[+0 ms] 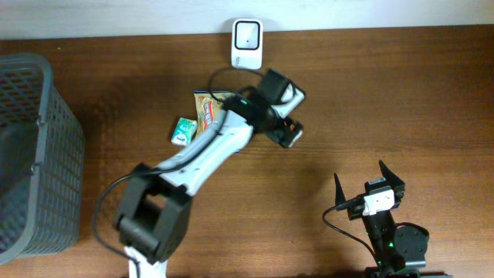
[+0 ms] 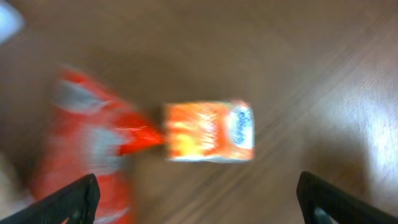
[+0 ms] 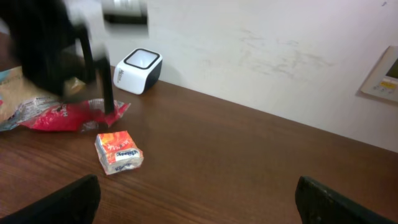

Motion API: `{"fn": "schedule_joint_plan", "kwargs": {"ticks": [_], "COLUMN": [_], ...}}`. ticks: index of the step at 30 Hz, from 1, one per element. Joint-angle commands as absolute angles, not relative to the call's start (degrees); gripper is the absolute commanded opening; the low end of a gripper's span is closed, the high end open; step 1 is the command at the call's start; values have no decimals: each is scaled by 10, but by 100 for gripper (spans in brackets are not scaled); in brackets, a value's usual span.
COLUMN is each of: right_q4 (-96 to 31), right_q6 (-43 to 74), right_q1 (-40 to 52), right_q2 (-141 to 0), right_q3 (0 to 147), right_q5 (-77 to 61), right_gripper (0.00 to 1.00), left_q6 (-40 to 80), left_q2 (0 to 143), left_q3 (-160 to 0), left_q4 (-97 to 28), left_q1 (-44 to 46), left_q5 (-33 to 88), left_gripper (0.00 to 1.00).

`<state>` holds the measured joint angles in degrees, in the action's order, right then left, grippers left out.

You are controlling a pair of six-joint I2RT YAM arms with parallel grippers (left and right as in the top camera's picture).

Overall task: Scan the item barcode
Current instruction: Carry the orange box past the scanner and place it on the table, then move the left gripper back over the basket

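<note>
A small orange-and-white pack (image 2: 209,132) lies on the wooden table, blurred in the left wrist view and sharper in the right wrist view (image 3: 118,152). My left gripper (image 2: 199,199) hangs above it, open, its fingers wide apart with only table between them. From overhead the left gripper (image 1: 284,122) covers the pack, just below and right of the white barcode scanner (image 1: 247,44) at the table's back edge. The scanner (image 3: 138,70) stands by the wall. My right gripper (image 1: 361,177) rests open near the front right, holding nothing.
A red snack bag (image 1: 207,108) and a small green packet (image 1: 182,131) lie left of the left gripper. A dark mesh basket (image 1: 31,154) stands at the far left. The left arm (image 1: 201,154) crosses the table's middle.
</note>
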<state>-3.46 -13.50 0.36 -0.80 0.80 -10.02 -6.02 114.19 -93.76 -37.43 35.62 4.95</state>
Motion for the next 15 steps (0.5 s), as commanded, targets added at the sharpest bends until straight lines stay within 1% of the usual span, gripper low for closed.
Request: {"fn": "schedule_joint_plan", "kwargs": {"ticks": [1, 7, 8, 12, 15], "right_q4": [-36, -36, -36, -36, -36], "right_q6": [-131, -131, -131, -131, -131], "right_q1": [5, 5, 5, 5, 5], "right_q2": [-4, -4, -4, -4, -4], "right_q3": [3, 3, 3, 3, 3], "right_q5": [-99, -99, -99, -99, -99], "right_gripper": [99, 99, 99, 99, 98], "left_q6": [-44, -31, -21, 11, 64], "left_q2": [1032, 927, 904, 845, 821], "left_q3": [-1004, -1009, -1009, -1009, -1009], "left_q4": [-422, -497, -512, -565, -596], "left_q1": [283, 136, 99, 0, -93], "left_q5": [-32, -39, -39, -40, -78], "left_gripper": [99, 99, 99, 99, 99]}}
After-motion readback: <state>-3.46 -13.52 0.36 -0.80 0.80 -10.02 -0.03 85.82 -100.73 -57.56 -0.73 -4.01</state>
